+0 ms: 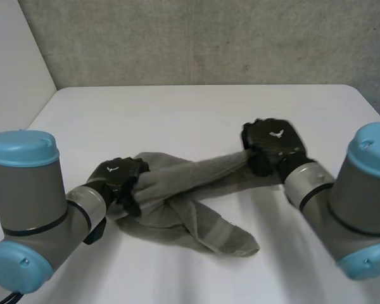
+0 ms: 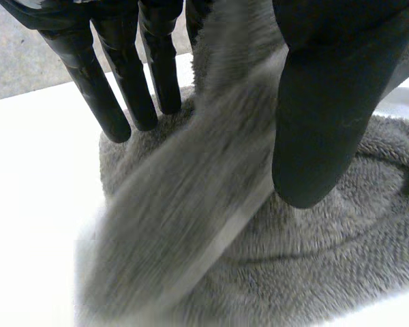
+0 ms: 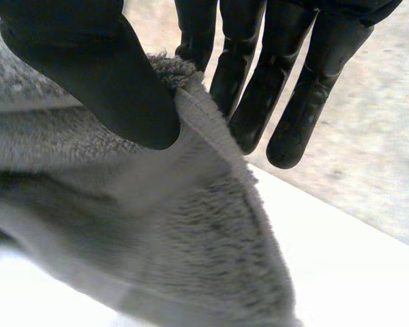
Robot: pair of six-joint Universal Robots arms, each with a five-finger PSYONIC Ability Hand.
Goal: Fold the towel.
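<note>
A grey towel [image 1: 196, 218] lies crumpled on the white table [image 1: 177, 114], and a strip of it stretches across between my two hands. My left hand [image 1: 118, 178] rests on the towel's left end. In the left wrist view its fingers [image 2: 116, 95] are straight and stand apart from the thumb [image 2: 320, 102], with the towel [image 2: 191, 225] running loosely through the gap. My right hand [image 1: 275, 142] is at the strip's right end, where its thumb [image 3: 102, 75] pinches a hemmed corner of the towel [image 3: 191, 259] against the fingers [image 3: 300, 102].
Bare table lies beyond and in front of the towel. A grey wall stands behind the table's far edge. Both arms reach in from the near corners.
</note>
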